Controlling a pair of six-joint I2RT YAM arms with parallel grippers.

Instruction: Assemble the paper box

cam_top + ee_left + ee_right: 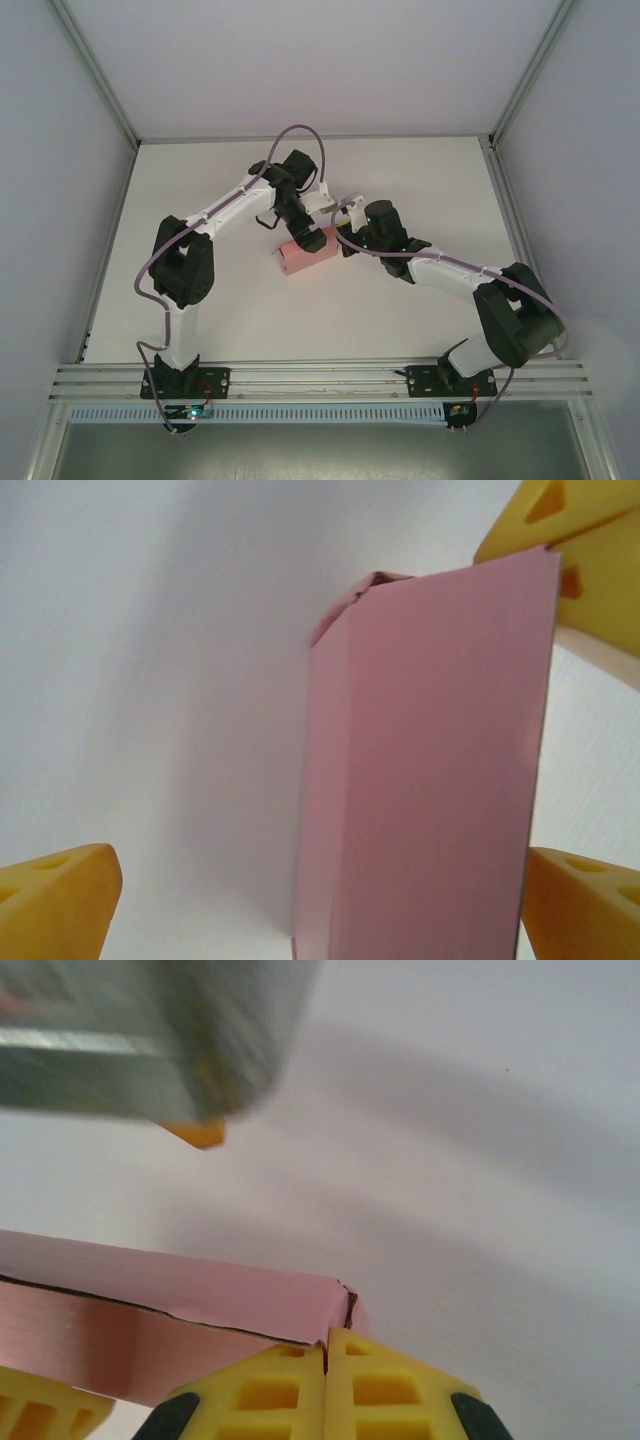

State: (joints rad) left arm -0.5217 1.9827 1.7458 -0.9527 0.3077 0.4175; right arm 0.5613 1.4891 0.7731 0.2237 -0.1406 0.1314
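The pink paper box (305, 258) is held up above the white table (400, 180) between the two arms, folded into a small rectangular shape. My left gripper (306, 236) hovers over it; in the left wrist view its yellow fingers (55, 900) stand wide open, with the box (430, 780) between them nearer the right finger. My right gripper (346, 245) is at the box's right end. Its yellow fingers (260, 1390) are pressed together on the corner edge of the pink card (180, 1295). Those right fingertips (560, 540) also show at the box's far edge.
The left gripper's blurred grey body with an orange tip (205, 1135) hangs above the box in the right wrist view. Aluminium frame rails (320, 380) run along the near edge, and white walls enclose the table.
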